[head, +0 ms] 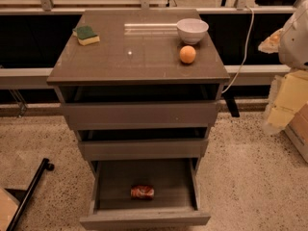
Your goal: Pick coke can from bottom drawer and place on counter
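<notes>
The coke can (142,191) lies on its side in the middle of the bottom drawer (144,220), which is pulled out wide open. The two drawers above it stand slightly ajar. The counter (130,57) is the glossy grey-brown top of the cabinet. My open gripper is in view at the right edge, level with the counter and well away from the can.
On the counter stand a white bowl (192,30), an orange (187,54) in front of it, and a green-yellow sponge (86,34) at the back left. A black pole (29,194) lies on the floor at lower left. A cardboard box stands at the right.
</notes>
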Controlling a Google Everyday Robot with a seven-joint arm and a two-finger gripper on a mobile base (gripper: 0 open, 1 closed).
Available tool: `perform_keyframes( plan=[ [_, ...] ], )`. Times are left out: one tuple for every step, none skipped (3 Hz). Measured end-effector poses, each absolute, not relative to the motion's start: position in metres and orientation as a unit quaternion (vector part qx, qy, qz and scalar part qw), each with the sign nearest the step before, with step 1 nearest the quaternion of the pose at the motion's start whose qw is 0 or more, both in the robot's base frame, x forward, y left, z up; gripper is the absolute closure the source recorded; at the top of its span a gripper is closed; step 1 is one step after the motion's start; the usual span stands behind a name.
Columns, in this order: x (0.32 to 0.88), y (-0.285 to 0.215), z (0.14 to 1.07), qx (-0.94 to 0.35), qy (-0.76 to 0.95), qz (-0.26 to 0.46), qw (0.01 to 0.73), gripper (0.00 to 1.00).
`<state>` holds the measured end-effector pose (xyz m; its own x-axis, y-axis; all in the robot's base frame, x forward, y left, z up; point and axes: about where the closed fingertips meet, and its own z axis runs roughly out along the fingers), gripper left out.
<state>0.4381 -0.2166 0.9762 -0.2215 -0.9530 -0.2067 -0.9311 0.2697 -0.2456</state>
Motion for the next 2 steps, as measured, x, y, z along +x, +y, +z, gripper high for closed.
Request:
perform_keyframes(
  plan=[
    [0.438, -0.217, 0.976, -0.603, 0.781, -0.034, 0.159, 0.0],
    [0.446, -0.218, 0.966, -0.575, 0.802, -0.031, 0.161, 0.0]
  ],
)
